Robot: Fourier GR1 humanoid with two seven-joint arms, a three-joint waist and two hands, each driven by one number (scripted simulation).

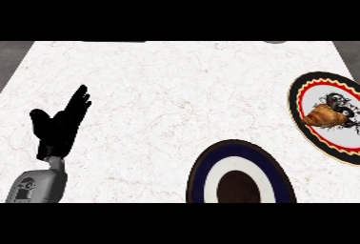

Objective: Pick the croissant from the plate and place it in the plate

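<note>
A golden-brown croissant point(324, 116) lies on a patterned plate point(307, 95) with a red, black and cream rim at the right edge of the white marble counter. A second plate point(206, 171), ringed dark blue and white with a dark centre, sits at the lower middle, cut by the lower edge. My left hand point(59, 126) rests open at the left, fingers straight and pointing up, far from both plates. The right hand does not show in this view.
The white marble counter point(169, 90) spreads wide between the left hand and the plates. Its grey edges show at the far left and far right corners.
</note>
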